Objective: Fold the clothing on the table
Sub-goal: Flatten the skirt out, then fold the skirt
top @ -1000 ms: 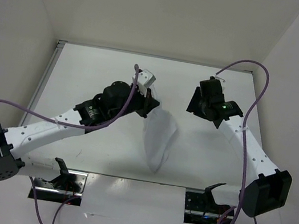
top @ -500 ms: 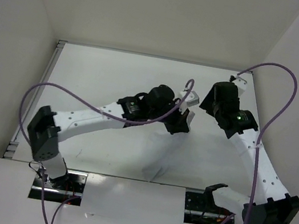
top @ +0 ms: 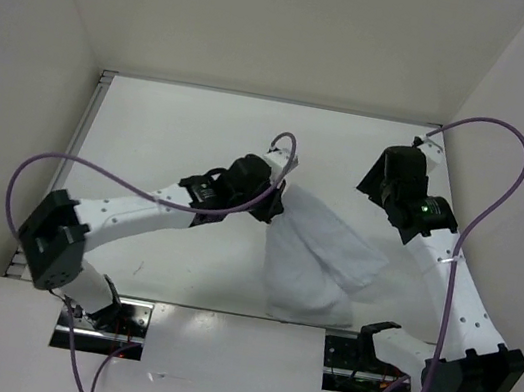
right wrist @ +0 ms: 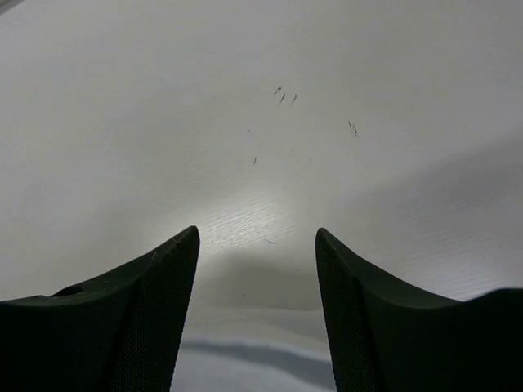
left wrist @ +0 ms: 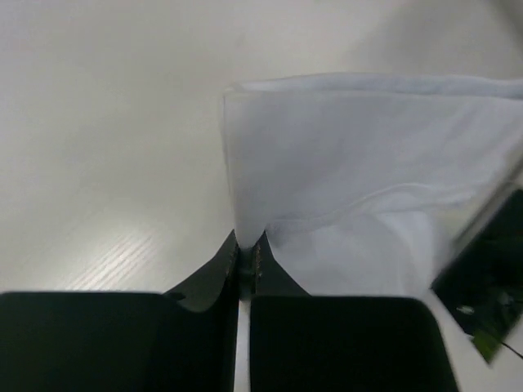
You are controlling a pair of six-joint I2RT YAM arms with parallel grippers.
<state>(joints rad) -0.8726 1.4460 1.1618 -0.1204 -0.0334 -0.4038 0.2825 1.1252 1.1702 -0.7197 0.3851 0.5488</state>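
Note:
The clothing (top: pixel 322 257), a limp white piece, lies spread from the table's (top: pixel 172 129) middle toward the near edge. My left gripper (top: pixel 276 205) is shut on its upper left corner. In the left wrist view the jaws (left wrist: pixel 248 245) are pinched together on the fabric's edge, and the clothing (left wrist: pixel 368 171) fans out ahead and to the right. My right gripper (top: pixel 375 188) hovers just beyond the clothing's far right part, apart from it. It is open (right wrist: pixel 257 233), with table and part of the clothing showing between its fingers.
White upright walls (top: pixel 272 25) close in the back and both sides. A metal strip (top: pixel 84 139) runs along the table's left edge. Purple cables (top: pixel 490 196) loop over both arms. The arm mounts (top: pixel 365 361) sit at the near edge.
The left gripper swung right, then back left, still holding the clothing, which went from a narrow hanging shape to a wide spread. The right gripper moved right and opened slightly wider.

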